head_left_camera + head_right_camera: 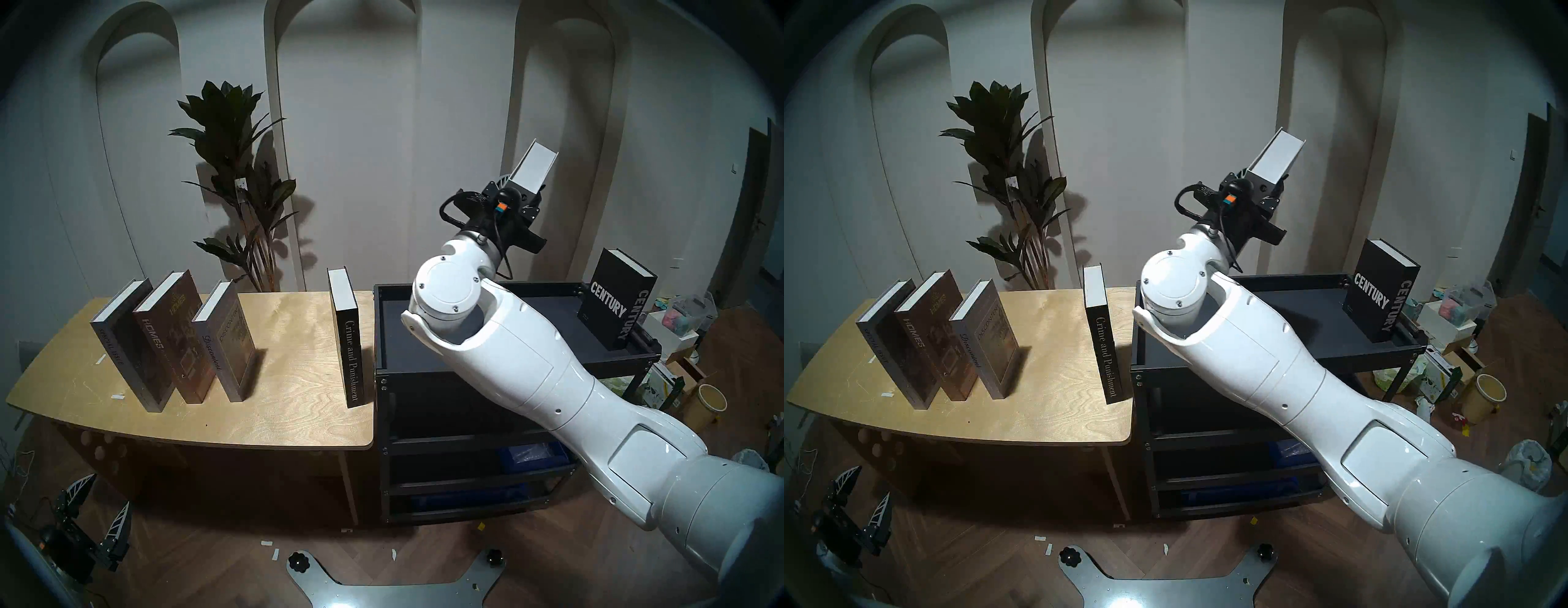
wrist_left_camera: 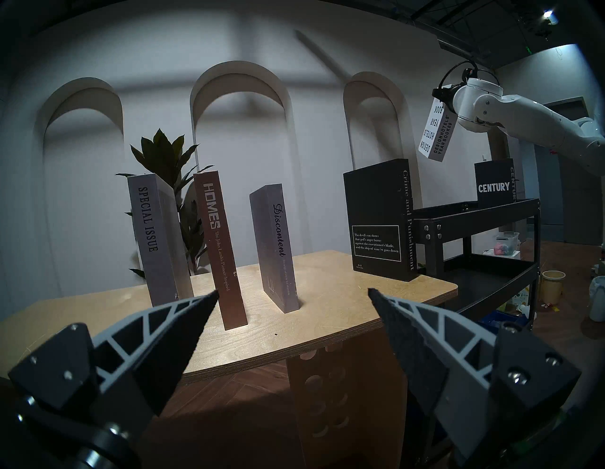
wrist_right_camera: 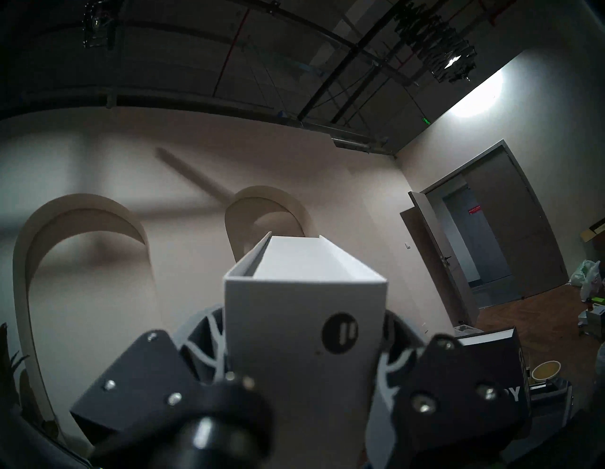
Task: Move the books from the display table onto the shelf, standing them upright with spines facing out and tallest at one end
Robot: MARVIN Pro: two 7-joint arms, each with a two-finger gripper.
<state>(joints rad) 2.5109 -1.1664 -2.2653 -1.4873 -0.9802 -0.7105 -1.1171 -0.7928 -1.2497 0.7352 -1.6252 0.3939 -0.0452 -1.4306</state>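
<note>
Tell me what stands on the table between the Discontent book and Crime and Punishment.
Nothing: between Discontent and Crime and Punishment the display table top is bare plywood. The head views show it best.

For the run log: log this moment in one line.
right gripper: holds white book aloft | left gripper: open, idle | shelf: Century | table: four books
</note>
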